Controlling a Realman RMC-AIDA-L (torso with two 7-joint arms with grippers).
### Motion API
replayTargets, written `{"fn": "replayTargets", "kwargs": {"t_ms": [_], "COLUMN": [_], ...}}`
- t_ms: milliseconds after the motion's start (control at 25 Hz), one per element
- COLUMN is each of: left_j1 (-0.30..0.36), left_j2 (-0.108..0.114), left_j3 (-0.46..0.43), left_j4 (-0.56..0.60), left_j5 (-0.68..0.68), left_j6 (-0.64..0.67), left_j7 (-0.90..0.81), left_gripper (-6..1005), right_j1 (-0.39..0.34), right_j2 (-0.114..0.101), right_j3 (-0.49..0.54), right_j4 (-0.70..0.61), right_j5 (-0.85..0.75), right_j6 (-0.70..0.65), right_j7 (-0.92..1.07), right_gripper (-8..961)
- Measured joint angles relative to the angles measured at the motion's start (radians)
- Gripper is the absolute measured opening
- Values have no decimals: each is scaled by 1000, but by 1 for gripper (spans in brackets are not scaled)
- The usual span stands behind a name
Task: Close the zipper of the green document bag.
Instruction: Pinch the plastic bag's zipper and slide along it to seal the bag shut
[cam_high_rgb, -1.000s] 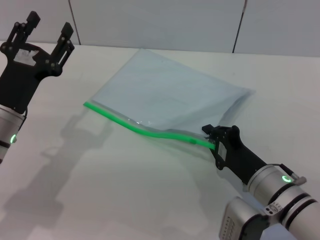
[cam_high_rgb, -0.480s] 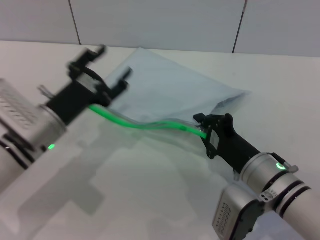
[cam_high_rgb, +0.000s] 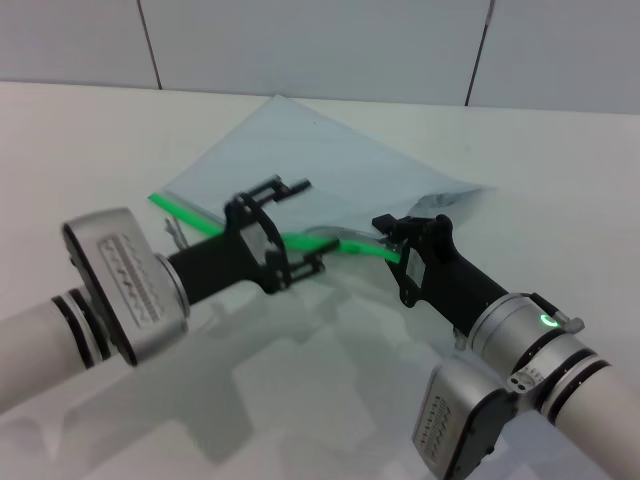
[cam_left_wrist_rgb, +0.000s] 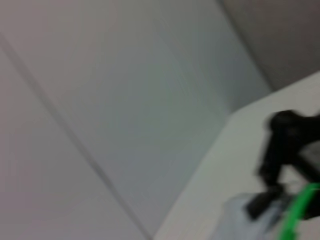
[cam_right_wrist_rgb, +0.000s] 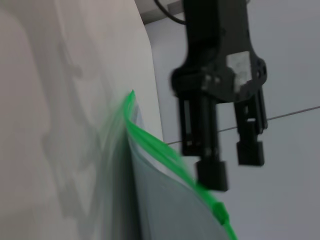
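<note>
The green document bag (cam_high_rgb: 330, 165) lies flat on the white table, a pale translucent pouch. Its zipper (cam_high_rgb: 190, 217) runs as a bright green strip along the near edge. My right gripper (cam_high_rgb: 393, 245) is shut on the strip's right end and holds it slightly raised. My left gripper (cam_high_rgb: 306, 226) is open and straddles the middle of the strip, one finger on each side. In the right wrist view the left gripper (cam_right_wrist_rgb: 231, 162) hangs open just above the zipper (cam_right_wrist_rgb: 160, 146), with a small green slider tab (cam_right_wrist_rgb: 220, 212) close by on the bag (cam_right_wrist_rgb: 170, 210).
The white table (cam_high_rgb: 90, 140) stretches around the bag, with a panelled wall (cam_high_rgb: 320, 45) behind it. The left wrist view is blurred; it shows the wall, the right gripper (cam_left_wrist_rgb: 285, 145) and a piece of green strip (cam_left_wrist_rgb: 299, 210).
My left arm has swung in from the far left of the table to the middle of the zipper. The right gripper has shifted a little left and up with the strip's end.
</note>
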Motion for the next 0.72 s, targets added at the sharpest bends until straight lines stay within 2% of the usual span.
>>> {"fn": "replayTargets", "kwargs": {"t_ms": [280, 720], "left_j1": [-4, 3], "left_j2": [-2, -6], "left_j3": [13, 3], "left_j4": [-1, -2], "left_j5": [90, 89], "left_j6": [7, 16], "left_j7": [46, 202], "left_gripper": [725, 724], "right_j1": [6, 1], "right_j2": [0, 2], "right_j3": [4, -2], "right_j4": [-1, 0], "right_j5": [3, -5], "right_j6": [-1, -1], "right_j7": [2, 2], "right_gripper": [39, 36]}}
